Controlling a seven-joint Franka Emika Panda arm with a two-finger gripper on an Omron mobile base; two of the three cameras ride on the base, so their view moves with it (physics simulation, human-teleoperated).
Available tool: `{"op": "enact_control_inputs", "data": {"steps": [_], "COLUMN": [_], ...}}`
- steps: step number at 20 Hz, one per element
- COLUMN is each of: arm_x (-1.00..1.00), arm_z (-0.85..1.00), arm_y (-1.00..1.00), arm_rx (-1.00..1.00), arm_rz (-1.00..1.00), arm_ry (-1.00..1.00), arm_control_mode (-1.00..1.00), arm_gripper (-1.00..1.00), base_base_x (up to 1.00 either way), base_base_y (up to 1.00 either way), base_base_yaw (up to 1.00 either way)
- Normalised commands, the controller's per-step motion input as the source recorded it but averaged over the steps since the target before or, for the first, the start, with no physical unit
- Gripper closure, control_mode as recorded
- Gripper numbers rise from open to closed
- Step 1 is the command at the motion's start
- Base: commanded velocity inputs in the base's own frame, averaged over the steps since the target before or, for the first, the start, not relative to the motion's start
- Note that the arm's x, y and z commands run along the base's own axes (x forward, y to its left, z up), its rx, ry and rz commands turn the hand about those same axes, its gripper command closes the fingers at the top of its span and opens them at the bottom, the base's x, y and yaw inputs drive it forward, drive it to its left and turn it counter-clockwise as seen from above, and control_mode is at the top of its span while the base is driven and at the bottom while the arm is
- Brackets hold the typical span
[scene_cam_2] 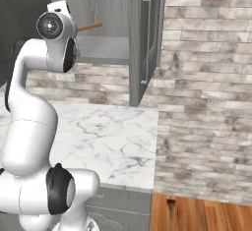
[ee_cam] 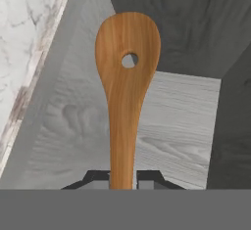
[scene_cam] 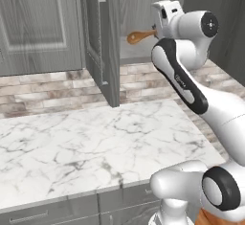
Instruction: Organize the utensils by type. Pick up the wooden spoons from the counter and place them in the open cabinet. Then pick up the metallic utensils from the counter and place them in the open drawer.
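My gripper is shut on the handle of a wooden spoon, an orange-brown one with a flat head and a small round hole. The spoon is held level inside the open cabinet, above its grey shelf, with its head pointing inward. In the right base view the spoon sticks out from the raised hand toward the cabinet. The white marble counter lies below.
The cabinet's open door stands edge-on to the left of the hand, and the other open door shows in the right base view. A brick wall runs behind the counter's open right end. Shut grey cabinets hang to the left.
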Motion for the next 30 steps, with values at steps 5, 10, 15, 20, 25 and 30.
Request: {"op": "enact_control_inputs", "data": {"steps": [5,10,15,20,25,30], "arm_x": [0.46,0.38,0.38,0.24,0.37,0.40], "arm_z": [-0.20,-0.24,-0.18,-0.19,-0.05,-0.03], "arm_y": [0.15,0.14,0.10,0.17,0.13,0.12], "arm_rx": [0.00,0.00,0.00,0.00,0.00,0.00], "arm_rz": [0.00,0.01,0.05,0.12,0.13,0.08], "arm_ry": [0.04,0.05,0.09,0.08,0.01,0.00], "arm_control_mode": [-1.00,-1.00,-1.00,-1.00,-1.00,-1.00], "arm_gripper": [1.00,1.00,1.00,1.00,1.00,1.00], "base_base_x": [0.00,0.00,0.00,0.00,0.00,0.00], "base_base_y": [0.00,0.00,0.00,0.00,0.00,0.00], "base_base_yaw": [0.00,0.00,0.00,0.00,0.00,0.00]}}
